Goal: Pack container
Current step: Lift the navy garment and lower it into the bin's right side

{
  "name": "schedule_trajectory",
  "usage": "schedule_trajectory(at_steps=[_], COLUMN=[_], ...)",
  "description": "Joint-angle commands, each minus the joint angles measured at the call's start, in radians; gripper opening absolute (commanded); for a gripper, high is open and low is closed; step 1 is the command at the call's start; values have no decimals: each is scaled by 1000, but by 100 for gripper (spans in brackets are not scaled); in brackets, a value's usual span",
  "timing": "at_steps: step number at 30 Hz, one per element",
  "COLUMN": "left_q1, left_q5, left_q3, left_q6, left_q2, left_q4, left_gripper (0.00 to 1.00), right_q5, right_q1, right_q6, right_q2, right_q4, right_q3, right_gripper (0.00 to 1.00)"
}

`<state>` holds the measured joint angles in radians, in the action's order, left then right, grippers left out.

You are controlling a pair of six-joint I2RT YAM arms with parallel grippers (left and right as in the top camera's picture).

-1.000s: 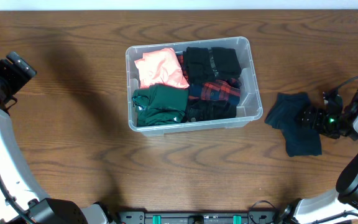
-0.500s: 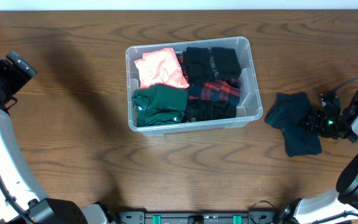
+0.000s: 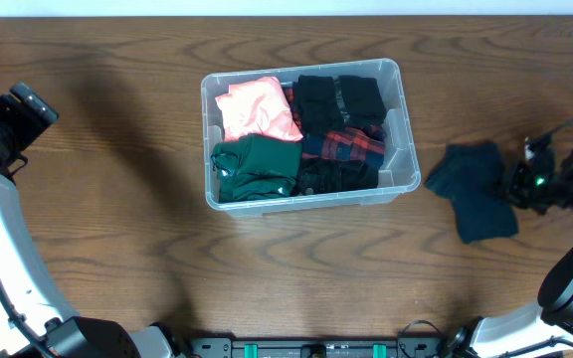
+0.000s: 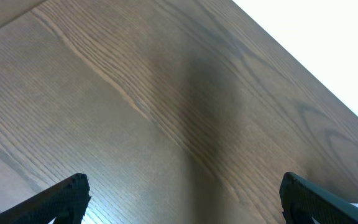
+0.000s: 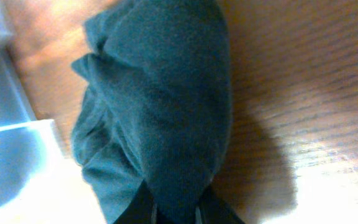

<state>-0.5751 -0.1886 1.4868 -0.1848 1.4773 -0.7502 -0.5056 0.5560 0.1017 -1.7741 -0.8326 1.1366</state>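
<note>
Jaws of right gripper pinched on crumpled dark-teal fabric garment, at 3 o'clock from clear rectangular plastic container sitting centre on brown wooden table. Left gripper wide open, empty, at 9 o'clock.

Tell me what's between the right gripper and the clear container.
A dark teal garment is being lifted off the table between the container and the right gripper, which pinches its edge; the overhead view shows it.

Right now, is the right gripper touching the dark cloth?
Touching. The right wrist view shows the right gripper closed on the dark cloth, with fabric pinched between its fingers at the frame's bottom edge.
</note>
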Motion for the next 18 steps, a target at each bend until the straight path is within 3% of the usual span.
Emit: schedule_trajectory(at_steps=[1, 9, 18], left_q1=[-3, -3, -3], left_q5=[-9, -9, -9], left_q3=[1, 1, 1], left_q6=[9, 9, 9], left_q2=[6, 6, 6], left_q4=[4, 4, 4], left_gripper=[98, 98, 98], right_q5=[-61, -115, -156], right_q1=[-16, -101, -269], right_q6=[-23, -23, -292], right_q2=[8, 89, 281], right_q4=[-80, -282, -164], right_q3=[131, 378, 454], right_gripper=[1, 1, 1])
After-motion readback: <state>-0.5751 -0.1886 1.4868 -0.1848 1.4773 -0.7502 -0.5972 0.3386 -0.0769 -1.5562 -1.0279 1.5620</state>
